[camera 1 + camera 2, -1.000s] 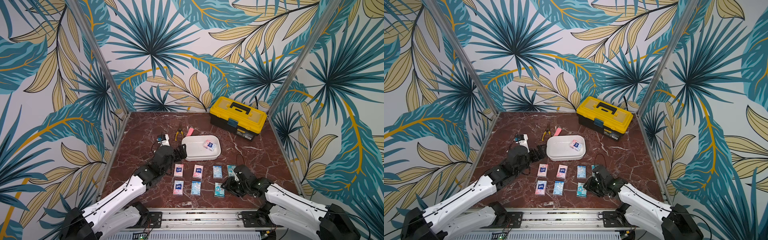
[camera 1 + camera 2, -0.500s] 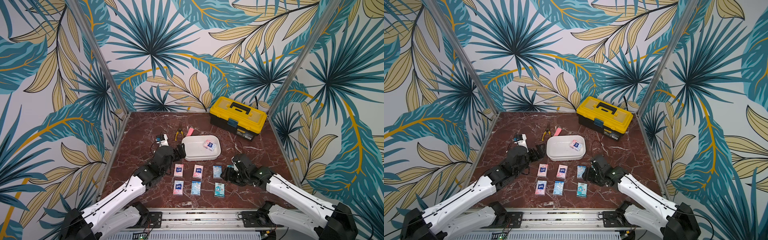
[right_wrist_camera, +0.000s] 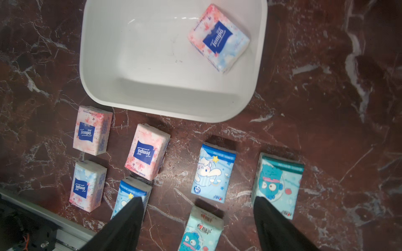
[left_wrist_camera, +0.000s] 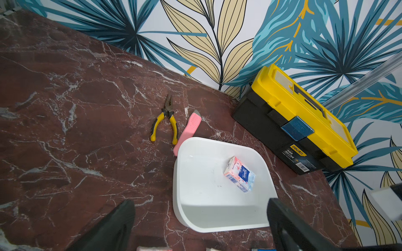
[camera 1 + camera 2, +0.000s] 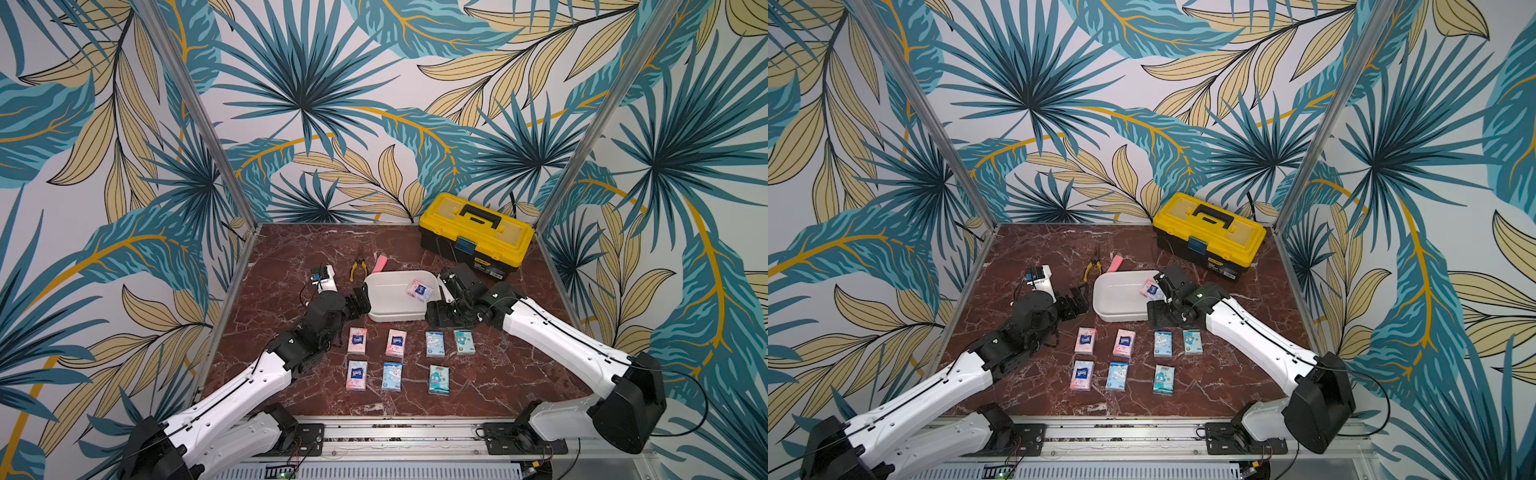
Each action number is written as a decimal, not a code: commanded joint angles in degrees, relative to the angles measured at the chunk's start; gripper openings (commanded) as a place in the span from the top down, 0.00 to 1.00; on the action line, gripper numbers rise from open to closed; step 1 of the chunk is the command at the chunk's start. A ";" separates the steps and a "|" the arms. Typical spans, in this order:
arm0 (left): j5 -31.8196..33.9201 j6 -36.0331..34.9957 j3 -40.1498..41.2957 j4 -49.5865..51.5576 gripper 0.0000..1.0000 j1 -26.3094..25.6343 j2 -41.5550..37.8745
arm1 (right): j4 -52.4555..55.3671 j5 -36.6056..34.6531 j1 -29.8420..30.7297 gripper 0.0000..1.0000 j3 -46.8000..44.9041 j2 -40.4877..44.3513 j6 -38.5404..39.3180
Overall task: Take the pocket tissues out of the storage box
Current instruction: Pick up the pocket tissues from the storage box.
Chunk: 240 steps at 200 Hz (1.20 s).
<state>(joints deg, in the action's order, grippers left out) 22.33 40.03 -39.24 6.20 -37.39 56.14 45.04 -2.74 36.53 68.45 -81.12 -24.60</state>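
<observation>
The right gripper [image 5: 437, 301] stands wide open with nothing between its fingers [image 3: 130, 217] (the wrist view shows only table and packets in the gap). It hangs just beside the right short end of the storage box [image 5: 395, 316], with the yellow-lidded toolbox [image 5: 476, 232] close behind it. That leaves little room on the far side, while the marble table [image 5: 511, 374] lies open toward the near right.

Inside the box, askew near the right-hand wall, lies one pink pocket tissue packet [image 5: 419, 290], near the gripper but not touched. The other seven packets [image 5: 395, 343] lie flat on the table in front of the box, four in the far row and three in the near, each apart from its neighbours.

The left gripper [image 5: 360, 302], also spread wide and empty, sits at the box's left end; whether a finger touches the rim I cannot tell. Pliers [image 5: 358, 270] and a pink bar [image 5: 380, 262] lie behind the box's far left corner.

A second ago the right gripper was low beside the right ends of the rows, covering part of the teal packet [image 5: 464, 341]. It has since swung to the box, and that packet shows whole. The left arm, box and packets have not shifted.
</observation>
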 commanded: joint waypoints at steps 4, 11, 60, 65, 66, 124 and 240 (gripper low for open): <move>1.49 -3.26 1.52 -3.07 0.00 0.41 -1.40 | 2.60 -2.25 0.12 0.11 5.16 -4.78 9.04; 1.50 -3.90 1.62 -3.53 0.00 0.45 -1.48 | 2.60 -2.35 0.03 0.08 6.74 -6.31 10.65; 1.23 -9.40 2.24 -6.74 0.00 0.55 -2.80 | 2.81 -3.13 -0.82 0.01 17.38 -16.68 20.05; 1.29 -9.78 2.32 -7.02 0.00 0.48 -3.01 | 2.86 -3.32 -0.92 0.01 18.44 -17.65 20.64; 1.26 -9.88 2.37 -7.14 0.00 0.52 -3.03 | 2.86 -3.37 -0.97 0.01 18.59 -17.88 20.77; 0.63 -15.20 4.93 -12.41 0.00 0.57 -5.70 | 3.20 -4.37 -2.80 0.01 26.26 -27.33 24.85; -5.55 -26.44 8.11 -18.23 0.00 0.60 -5.77 | 5.37 -4.81 -4.62 0.09 36.86 -41.98 28.25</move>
<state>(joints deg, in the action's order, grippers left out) 18.79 16.84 -33.34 -9.61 -37.10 50.83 48.53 -6.57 32.32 103.72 -120.90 2.68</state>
